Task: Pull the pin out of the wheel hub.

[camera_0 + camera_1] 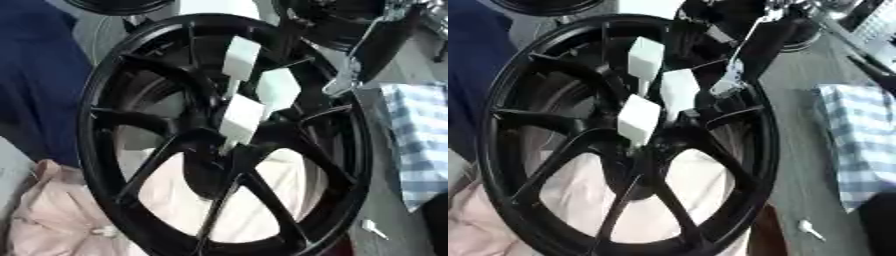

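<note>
- Nearest, along the bottom left, lies a pale pink cloth [52,215], bunched up under the lower edge of the wheel.
- A small white object [808,228] lies on the grey floor [798,150] at the lower right, apart from the wheel; what it is I cannot tell, so I cannot say it is the pin.
- The wheel [223,135] fills most of the view: black, spoked, standing tilted, with its rim running from the top centre down to the bottom edge.
- Through the lower gaps between the spokes a cream surface shows behind the wheel.
- Three white blocks [243,119] sit around the hub, one at the upper left, one at the right and one lower down, close together.
- White pin-like stems can be made out under the blocks at the hub.
- A blue-and-white checked cloth [420,140] lies to the right of the wheel, well apart from the hub.
- A dark blue mass [39,75] fills the left side, behind the rim.
- Farthest, at the upper right, the right hand [730,86] reaches in over the rim, black with a silver part near the spokes; whether it grasps anything I cannot tell.
- The left hand shows in neither view.
</note>
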{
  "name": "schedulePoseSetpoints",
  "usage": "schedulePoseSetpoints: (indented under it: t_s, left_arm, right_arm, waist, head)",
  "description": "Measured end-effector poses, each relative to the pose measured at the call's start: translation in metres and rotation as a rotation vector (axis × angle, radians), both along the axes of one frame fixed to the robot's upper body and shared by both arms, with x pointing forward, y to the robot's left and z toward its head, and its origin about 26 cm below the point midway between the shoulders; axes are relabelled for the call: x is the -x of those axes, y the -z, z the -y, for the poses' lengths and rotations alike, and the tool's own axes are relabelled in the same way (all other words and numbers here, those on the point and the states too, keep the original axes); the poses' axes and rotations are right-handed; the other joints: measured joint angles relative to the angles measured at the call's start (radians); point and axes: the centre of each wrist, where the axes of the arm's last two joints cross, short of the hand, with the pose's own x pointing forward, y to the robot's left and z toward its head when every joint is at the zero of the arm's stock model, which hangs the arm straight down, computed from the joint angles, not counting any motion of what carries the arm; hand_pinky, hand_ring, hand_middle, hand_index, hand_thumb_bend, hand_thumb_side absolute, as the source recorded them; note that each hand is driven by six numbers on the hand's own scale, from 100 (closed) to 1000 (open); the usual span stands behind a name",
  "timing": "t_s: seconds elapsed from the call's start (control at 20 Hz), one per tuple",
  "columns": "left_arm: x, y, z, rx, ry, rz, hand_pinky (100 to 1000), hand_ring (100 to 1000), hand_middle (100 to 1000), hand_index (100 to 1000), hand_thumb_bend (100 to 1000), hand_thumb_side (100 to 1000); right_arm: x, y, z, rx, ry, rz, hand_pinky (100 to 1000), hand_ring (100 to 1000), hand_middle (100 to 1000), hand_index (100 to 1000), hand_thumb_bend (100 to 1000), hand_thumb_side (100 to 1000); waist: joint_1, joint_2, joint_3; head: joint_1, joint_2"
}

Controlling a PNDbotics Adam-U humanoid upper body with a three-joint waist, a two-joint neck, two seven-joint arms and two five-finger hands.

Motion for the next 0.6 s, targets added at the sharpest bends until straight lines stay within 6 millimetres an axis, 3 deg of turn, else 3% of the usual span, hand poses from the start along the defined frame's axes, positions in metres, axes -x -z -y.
schedulePoseSetpoints:
  t_s: [0.35, 0.6]
  left_arm:
    - [-0.0003, 0.0012, 0.0009, 0.006, 0.003, -0.003, 739, 647, 580, 711, 100, 797]
    - [-0.0004, 0.0013, 0.0012, 0.006, 0.006, -0.006, 739, 648, 580, 711, 100, 799]
  right_arm:
    - [0.0002, 0.0033, 0.0002, -0.024, 0.072, 0.034, 820, 764, 611, 730, 613, 193]
    - [-0.0008, 0.0076, -0.0009, -0.025, 0.089, 0.029, 818, 764, 609, 729, 610, 194]
  waist:
    - [0.0, 0.002, 0.006]
    - [-0.001, 0.006, 0.013]
  head:
    - [-0.004, 0.005]
    - [-0.01, 0.025]
